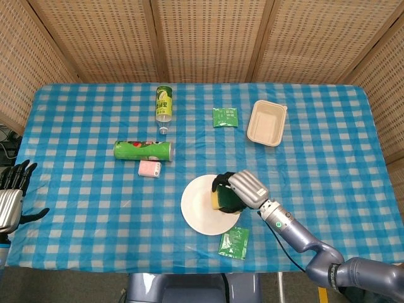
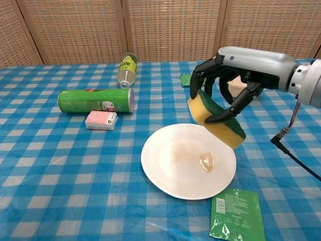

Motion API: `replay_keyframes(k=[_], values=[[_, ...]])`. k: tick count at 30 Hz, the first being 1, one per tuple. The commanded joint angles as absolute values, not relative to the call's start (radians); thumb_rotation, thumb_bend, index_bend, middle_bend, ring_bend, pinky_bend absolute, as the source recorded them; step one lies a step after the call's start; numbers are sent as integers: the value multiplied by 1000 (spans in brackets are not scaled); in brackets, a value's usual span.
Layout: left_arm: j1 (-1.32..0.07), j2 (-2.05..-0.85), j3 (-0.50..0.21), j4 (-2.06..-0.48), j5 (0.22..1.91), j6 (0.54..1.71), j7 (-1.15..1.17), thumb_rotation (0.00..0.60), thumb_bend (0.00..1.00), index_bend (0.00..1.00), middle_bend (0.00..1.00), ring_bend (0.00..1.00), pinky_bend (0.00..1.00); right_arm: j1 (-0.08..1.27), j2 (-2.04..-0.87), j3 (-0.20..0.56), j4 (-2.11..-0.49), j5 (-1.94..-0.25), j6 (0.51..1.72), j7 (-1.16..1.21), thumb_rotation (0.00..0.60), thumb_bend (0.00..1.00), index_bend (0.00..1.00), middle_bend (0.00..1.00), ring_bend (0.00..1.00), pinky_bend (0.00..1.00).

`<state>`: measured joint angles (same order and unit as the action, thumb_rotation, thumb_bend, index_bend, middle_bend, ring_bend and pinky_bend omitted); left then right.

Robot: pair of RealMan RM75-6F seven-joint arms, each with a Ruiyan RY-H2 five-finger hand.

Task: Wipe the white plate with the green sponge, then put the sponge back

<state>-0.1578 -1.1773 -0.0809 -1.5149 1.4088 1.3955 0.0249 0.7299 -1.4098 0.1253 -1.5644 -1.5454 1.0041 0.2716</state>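
Note:
The white plate lies near the table's front middle, with an orange smear on it. My right hand grips the green and yellow sponge, tilted, in the air over the plate's right part. The sponge does not touch the plate in the chest view. My left hand hangs off the table's left edge, fingers spread, holding nothing.
A green chip can lies on its side with a pink pack beside it. Also on the blue checked cloth: a bottle, a beige tray, and green sachets.

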Motion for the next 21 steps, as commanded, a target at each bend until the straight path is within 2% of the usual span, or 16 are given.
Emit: replay_keyframes(k=[1, 11, 21], values=[[-158, -1177, -80, -1515, 1410, 1396, 26, 600, 0, 0, 0, 0, 0, 743, -1479, 91, -1477, -1601, 1020, 297, 600, 383, 492, 549, 483, 677], [-162, -1178, -78, -1515, 1402, 1382, 32, 600, 0, 0, 0, 0, 0, 748, -1603, 76, -1316, -1631, 1060, 257, 600, 383, 506, 563, 494, 678], [-173, -1184, -81, -1506, 1389, 1360, 37, 600, 0, 0, 0, 0, 0, 752, -1676, 80, -1252, -1626, 1076, 223, 600, 383, 508, 564, 500, 682]])
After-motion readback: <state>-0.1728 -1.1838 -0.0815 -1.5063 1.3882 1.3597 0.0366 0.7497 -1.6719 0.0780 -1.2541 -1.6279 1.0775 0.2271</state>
